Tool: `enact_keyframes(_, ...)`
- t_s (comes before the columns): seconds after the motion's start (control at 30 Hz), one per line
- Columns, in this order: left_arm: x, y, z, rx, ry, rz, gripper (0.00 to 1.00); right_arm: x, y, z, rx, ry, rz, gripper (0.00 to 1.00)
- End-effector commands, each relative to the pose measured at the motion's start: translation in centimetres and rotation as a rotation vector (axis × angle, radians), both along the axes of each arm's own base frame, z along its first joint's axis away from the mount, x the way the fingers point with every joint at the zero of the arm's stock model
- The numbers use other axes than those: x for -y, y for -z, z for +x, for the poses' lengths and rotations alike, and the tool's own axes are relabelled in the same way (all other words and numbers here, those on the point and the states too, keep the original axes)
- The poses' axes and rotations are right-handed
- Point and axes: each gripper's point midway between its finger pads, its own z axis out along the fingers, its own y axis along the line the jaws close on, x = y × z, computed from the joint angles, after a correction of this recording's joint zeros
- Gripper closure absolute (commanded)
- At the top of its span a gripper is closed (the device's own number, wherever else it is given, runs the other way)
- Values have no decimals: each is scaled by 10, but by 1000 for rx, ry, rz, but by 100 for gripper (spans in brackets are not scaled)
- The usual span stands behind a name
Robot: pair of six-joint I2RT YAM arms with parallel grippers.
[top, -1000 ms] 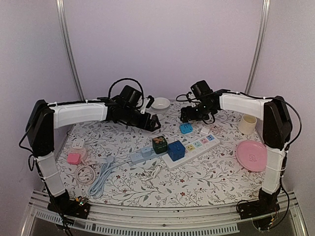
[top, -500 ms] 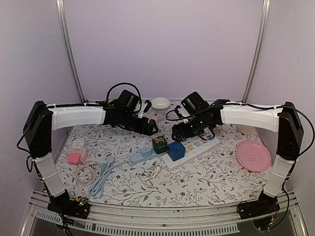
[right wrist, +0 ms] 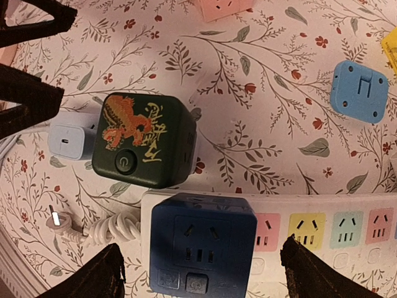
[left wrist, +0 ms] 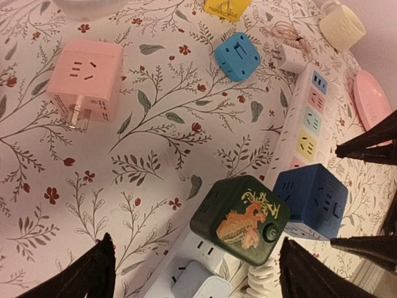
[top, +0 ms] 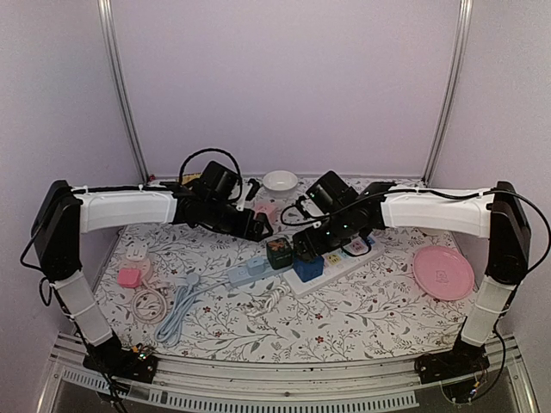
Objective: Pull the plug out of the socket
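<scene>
Top external view, starting at the near edge: a coiled white cable (top: 151, 303) lies at eight o'clock on the flowered counter (top: 370, 310), with a pink plate (top: 442, 272) out at three. Just past them, dead centre, comes the business end. The blue cube plug (top: 308, 265) sits seated on the near end of the white power strip (top: 353, 249). At its ten o'clock the dark green dragon cube (top: 279, 252) stands on a pale-blue strip (top: 239, 275).

Over the blue cube hangs the right claw (top: 303, 243), spread wide and holding nothing. Its own wrist camera puts the cube at six o'clock, squarely between the two dark fingers (right wrist: 93, 273). A little farther back, at eleven o'clock, the left claw (top: 258, 225) hovers, also wide and empty, looking down at the green cube. Beyond that a pink cube (top: 265, 209) lies loose, and a white bowl (top: 281, 181) sits at twelve by the back wall.

My read is that this is the approach, with no contact made. The next move calls for a straight descent of the right claw to straddle the blue cube's sides, then a firm squeeze and a pull straight up. The strip looks light, so the left claw may need to pin it down, or it could lift along with the plug.
</scene>
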Motion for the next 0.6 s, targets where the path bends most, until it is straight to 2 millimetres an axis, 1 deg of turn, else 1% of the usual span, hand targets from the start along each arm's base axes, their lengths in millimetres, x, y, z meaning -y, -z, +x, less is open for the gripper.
enact_keyframes(0.0,4,-13,-8,28,2,-25,8,0,7,-10,-21,6,-21,11)
enact_keyframes(0.27,4,-9,-21,19,4,-12,8,10,37,-11,-63,75,-106,14)
enact_keyframes(0.4,4,-7,-27,13,-2,-10,9,8,48,-9,-80,98,-121,18)
enact_keyframes(0.5,4,-8,-29,13,-4,-13,8,1,48,-5,-80,101,-103,23)
enact_keyframes(0.57,5,-7,-30,13,-1,-10,8,-3,46,-3,-79,99,-94,31)
